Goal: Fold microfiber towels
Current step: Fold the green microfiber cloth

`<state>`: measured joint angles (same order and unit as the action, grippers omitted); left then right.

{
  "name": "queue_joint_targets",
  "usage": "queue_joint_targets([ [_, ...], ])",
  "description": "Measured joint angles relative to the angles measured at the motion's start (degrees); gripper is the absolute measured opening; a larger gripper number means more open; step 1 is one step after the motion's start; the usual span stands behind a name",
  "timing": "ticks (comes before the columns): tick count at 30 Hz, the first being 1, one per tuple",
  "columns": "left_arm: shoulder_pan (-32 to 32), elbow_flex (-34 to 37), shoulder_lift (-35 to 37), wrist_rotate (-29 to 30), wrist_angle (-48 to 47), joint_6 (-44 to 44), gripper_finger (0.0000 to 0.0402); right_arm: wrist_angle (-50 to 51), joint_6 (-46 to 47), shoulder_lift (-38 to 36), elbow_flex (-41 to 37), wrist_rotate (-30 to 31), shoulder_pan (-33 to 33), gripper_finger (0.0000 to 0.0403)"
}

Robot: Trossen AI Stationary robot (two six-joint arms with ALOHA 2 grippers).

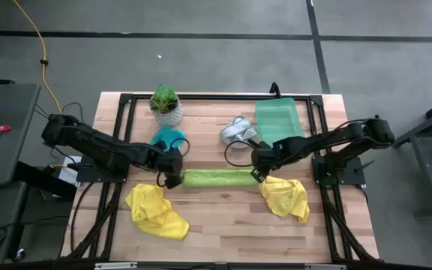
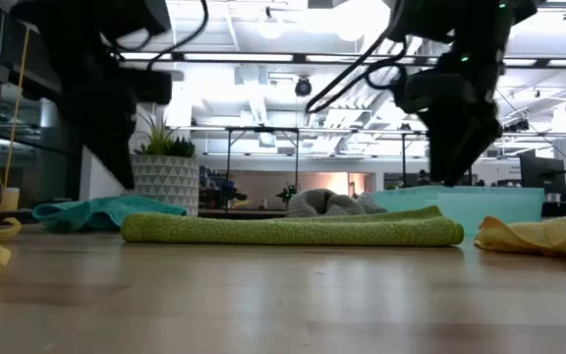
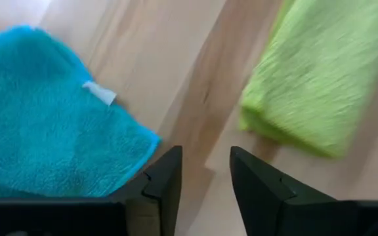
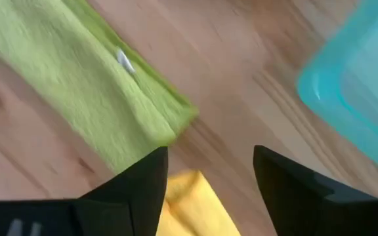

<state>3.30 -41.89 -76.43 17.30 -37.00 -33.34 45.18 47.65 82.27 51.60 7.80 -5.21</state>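
Note:
The lime green towel (image 1: pixel 217 178) lies folded into a long narrow strip on the table's middle; it also shows in the low view (image 2: pixel 293 230). My left gripper (image 1: pixel 172 178) hovers open at its left end (image 3: pixel 205 177). My right gripper (image 1: pixel 259 173) hovers open at its right end (image 4: pixel 209 174). The teal towel (image 1: pixel 168 138) lies behind my left gripper. Two yellow towels lie crumpled near left (image 1: pixel 156 211) and near right (image 1: pixel 285 196). The grey-white towel (image 1: pixel 236 130) lies bunched at the back.
A small plant in a white pot (image 1: pixel 166 105) stands at the back left. A translucent green tray (image 1: pixel 278 120) stands at the back right, beside the grey-white towel. Bare wood (image 1: pixel 231 221) lies along the near edge between the yellow towels.

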Motion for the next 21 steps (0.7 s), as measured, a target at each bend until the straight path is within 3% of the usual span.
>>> queue_joint_targets([
  [5, 1.1, 1.5, 5.6, -3.6, 10.0, 0.1, 0.0138, -5.4, 5.8, -7.6, -9.3, -6.4, 0.0, 0.0218],
  [11, 4.4, 9.7, 8.9, -10.0, 30.4, -0.7, 0.0139, -29.1, 18.0, -16.3, -22.1, -9.2, 0.0, 0.0218],
  [21, 7.5, 15.3, 6.5, -6.3, 30.9, -6.5, 0.0122, -36.5, 17.9, -11.8, -24.3, -8.4, 0.0, 0.0218],
])
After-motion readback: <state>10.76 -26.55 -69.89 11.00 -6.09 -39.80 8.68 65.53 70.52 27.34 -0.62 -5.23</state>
